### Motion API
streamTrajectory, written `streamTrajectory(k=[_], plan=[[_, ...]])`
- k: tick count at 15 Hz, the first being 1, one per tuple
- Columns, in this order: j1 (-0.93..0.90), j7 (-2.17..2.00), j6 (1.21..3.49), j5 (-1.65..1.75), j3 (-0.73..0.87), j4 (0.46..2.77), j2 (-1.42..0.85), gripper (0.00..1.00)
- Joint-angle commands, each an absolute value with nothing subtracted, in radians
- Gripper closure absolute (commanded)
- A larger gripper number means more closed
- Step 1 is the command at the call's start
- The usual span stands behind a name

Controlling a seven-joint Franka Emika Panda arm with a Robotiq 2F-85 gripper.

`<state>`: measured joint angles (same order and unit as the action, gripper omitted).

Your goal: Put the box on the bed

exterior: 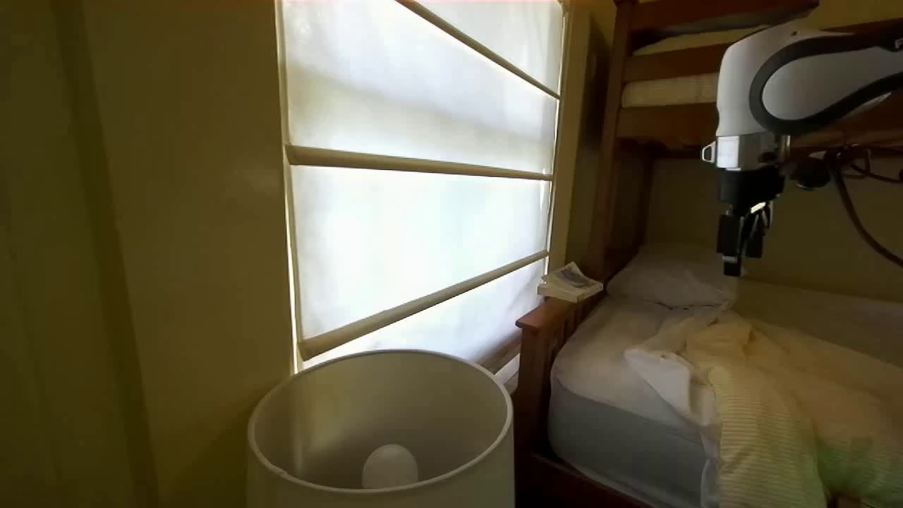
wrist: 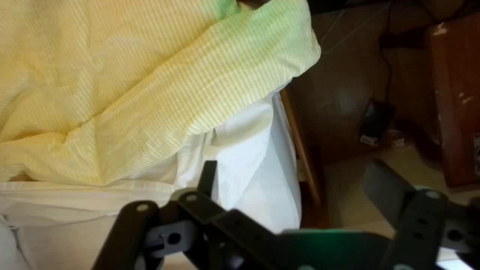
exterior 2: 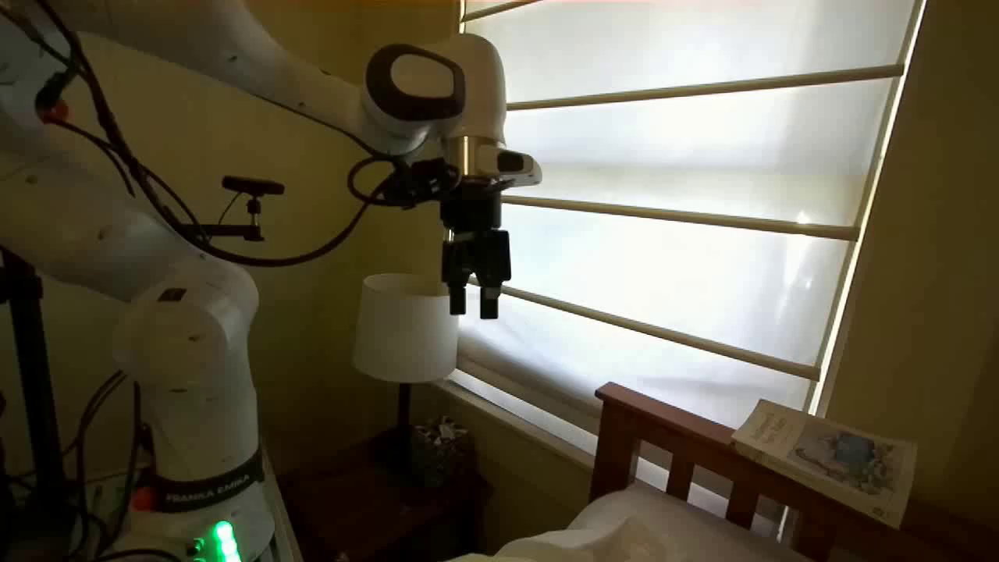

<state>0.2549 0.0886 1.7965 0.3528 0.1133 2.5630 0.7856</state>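
The box (exterior 2: pixel 441 457) is small, roughly cube-shaped and dark with a pale pattern, with whitish pieces showing at its top. It stands on the nightstand beside the lamp in an exterior view; in the other views it is hidden or out of frame. The bed (exterior: pixel 607 360) has a wooden frame, a white mattress, a pillow and rumpled cream-yellow bedding. It also shows in the wrist view (wrist: pixel 258 187), and its headboard shows in an exterior view (exterior 2: pixel 671 417). My gripper (exterior 2: pixel 474 303) is open and empty, pointing down in the air. In the wrist view its fingers (wrist: pixel 296 183) are wide apart above the bed's edge.
A lamp with a white shade (exterior 2: pixel 406 332) stands on the dark nightstand (exterior 2: pixel 351 499). A book (exterior 2: pixel 827 460) lies on the headboard rail. The upper bunk (exterior: pixel 670 92) overhangs the bed. A blind-covered window (exterior 2: pixel 679 257) is behind. A dark object (wrist: pixel 377 120) with a cord lies on the floor.
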Motion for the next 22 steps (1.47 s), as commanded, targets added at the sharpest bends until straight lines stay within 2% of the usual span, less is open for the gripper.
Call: streamTrajectory(k=[1,5,11,16,20,21,22], plan=[[0.232,0.076,1.789,0.365,0.130,2.560,0.787,0.00],[0.231,0.076,1.789,0.365,0.130,2.560,0.787,0.00],[0.112,0.115,2.017,0.261,0.169,2.653,0.591,0.00],[0.007,0.257,2.218,0.084,0.194,2.661,0.336,0.00],[-0.001,0.226,2.193,0.047,0.136,2.566,0.077,0.00],[0.021,0.230,2.220,0.072,0.133,2.649,0.216,0.00],[0.021,0.228,2.224,0.073,0.125,2.635,0.172,0.00]])
